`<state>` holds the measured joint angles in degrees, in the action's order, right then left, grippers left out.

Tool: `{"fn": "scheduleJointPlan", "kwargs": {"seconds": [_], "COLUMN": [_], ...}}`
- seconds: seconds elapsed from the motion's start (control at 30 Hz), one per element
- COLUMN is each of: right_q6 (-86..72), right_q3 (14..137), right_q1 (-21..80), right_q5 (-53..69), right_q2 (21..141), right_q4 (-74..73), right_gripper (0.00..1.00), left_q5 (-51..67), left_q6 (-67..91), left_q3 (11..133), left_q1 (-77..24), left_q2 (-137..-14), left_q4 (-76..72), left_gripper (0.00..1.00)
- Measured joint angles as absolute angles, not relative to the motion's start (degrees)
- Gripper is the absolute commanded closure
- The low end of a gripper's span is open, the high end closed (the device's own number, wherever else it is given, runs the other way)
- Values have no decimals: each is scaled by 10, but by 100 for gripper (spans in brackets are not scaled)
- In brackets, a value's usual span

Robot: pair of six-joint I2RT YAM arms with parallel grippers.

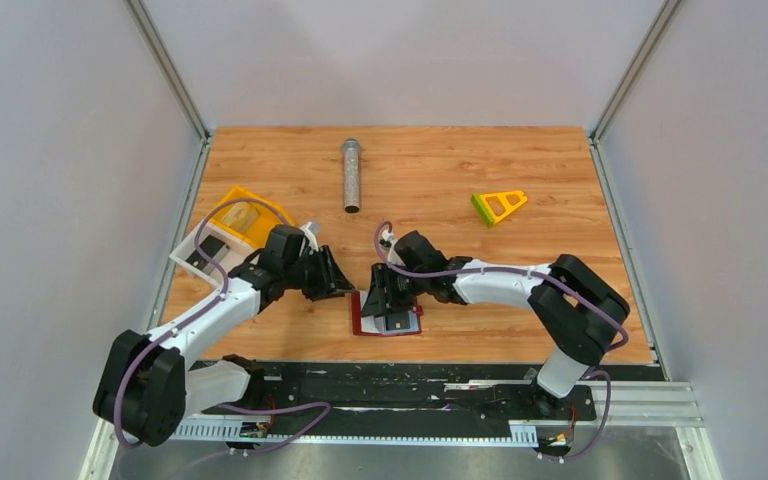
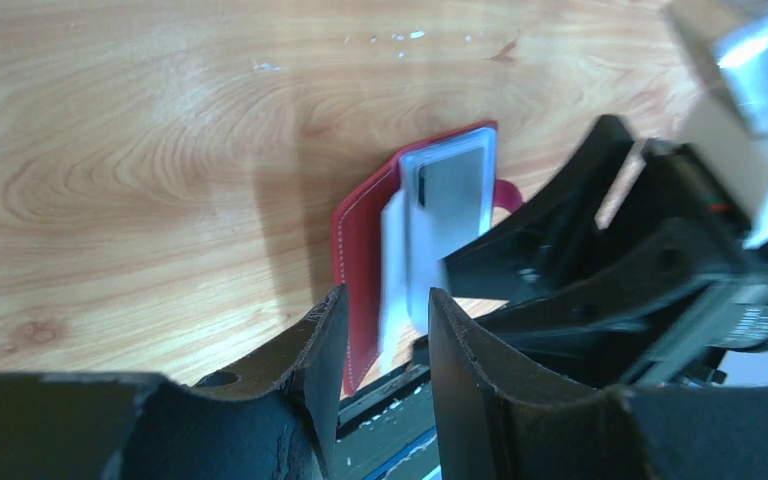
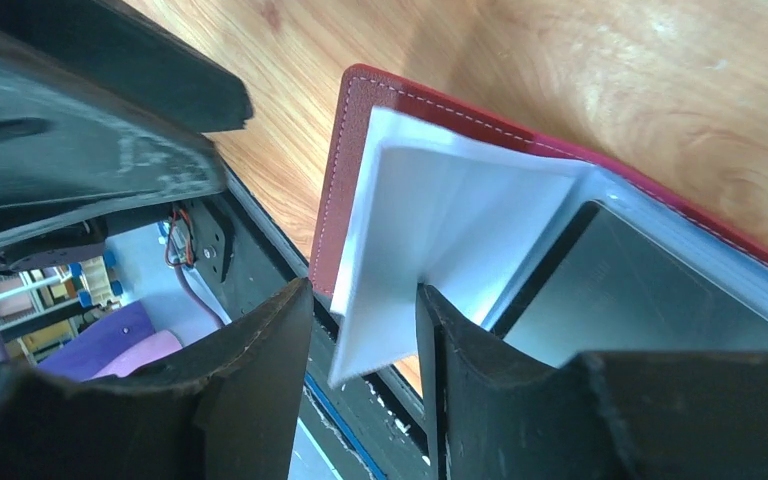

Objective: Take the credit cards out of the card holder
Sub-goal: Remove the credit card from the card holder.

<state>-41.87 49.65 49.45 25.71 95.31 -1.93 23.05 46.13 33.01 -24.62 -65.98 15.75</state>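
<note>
Right gripper (image 3: 363, 290) set astride card holder (image 3: 345, 170) pocket, pinch unclear; left gripper (image 2: 387, 295) spread. Grey credit card (image 3: 650, 290) to be pinched next.

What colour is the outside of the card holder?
The card holder is dark red with pale stitching; clearest in the right wrist view.

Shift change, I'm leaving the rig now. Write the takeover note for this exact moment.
Claws: left claw is open and empty, beside the card holder and not touching it. The right claw is open, straddling the pale pocket flap.
Things: the card holder lies unfolded on the table near the front edge, with a dark grey card in its pocket.
Done: holder opened.
Left: pull that card out. Whether other cards remain inside cannot be told.
</note>
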Motion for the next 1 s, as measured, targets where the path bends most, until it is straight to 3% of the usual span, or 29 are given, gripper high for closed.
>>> {"fn": "scheduleJointPlan", "kwargs": {"seconds": [0.23,0.6,1.0], "right_q6": [-420,-419,-402], "right_q3": [508,507,511], "right_q1": [522,530,525], "right_q5": [265,239,175], "right_q2": [1005,1004,873], "right_q4": [4,3,-114], "right_gripper": [54,61,68], "left_q5": [252,331,340], "left_q6": [466,500,510], "left_q3": [349,312,289], "left_q1": [-243,-246,-284], "left_q2": [-659,-731,-824], "left_q4": [157,27,-57], "left_gripper": [61,70,71]}}
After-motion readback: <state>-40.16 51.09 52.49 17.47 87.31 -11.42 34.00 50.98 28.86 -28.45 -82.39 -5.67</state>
